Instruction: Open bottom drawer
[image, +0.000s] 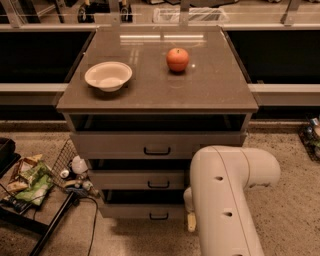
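The cabinet (157, 95) has three grey-beige drawers, each with a small black bar handle. The bottom drawer (135, 211) is the lowest front, just above the floor, with its handle (159, 216) in the middle. A dark gap shows above its front. My white arm (225, 200) stands in the foreground and covers the right ends of the lower two drawers. My gripper is hidden behind or below this arm link, near the right end of the bottom drawer.
On the cabinet top sit a white bowl (108, 75) and an orange-red apple (177, 59). A wire basket with bottles (75, 167) and snack bags (27, 180) lie on the floor to the left. Dark shelving runs behind the cabinet.
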